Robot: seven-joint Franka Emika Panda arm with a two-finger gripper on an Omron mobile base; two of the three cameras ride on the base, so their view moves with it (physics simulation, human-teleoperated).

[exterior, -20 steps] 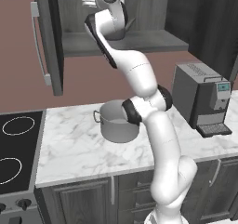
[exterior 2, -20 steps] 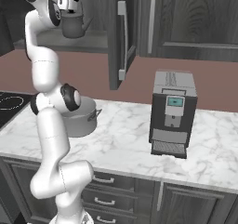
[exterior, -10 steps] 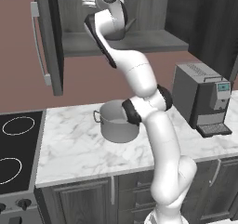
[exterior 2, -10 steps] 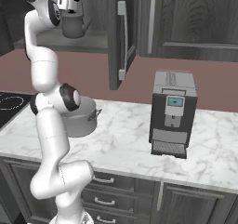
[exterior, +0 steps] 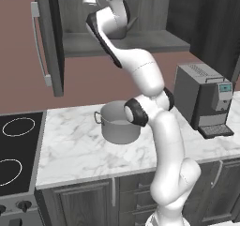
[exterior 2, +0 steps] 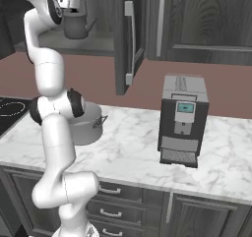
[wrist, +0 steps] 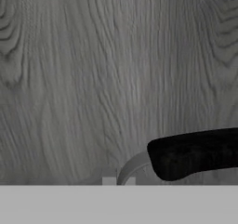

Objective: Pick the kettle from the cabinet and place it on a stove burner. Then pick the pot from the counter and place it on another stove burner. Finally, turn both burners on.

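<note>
A reddish-brown back wall (exterior: 18, 70) is seen behind dark wood-grain base drawers (exterior 2: 118, 196); a boxy grey coffee machine (exterior 2: 183, 119) is set nearby.

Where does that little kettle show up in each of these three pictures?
Left base view: kettle at top centre, mostly behind the arm, inside the open cabinet.
Right base view: upper left, spout pointing right.
Hand view: its black handle at lower right.
Shared landmark: the cabinet's grey wood grain.

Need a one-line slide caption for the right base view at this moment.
Gripper shut on the kettle in the open cabinet; pot waits on the counter.
</note>
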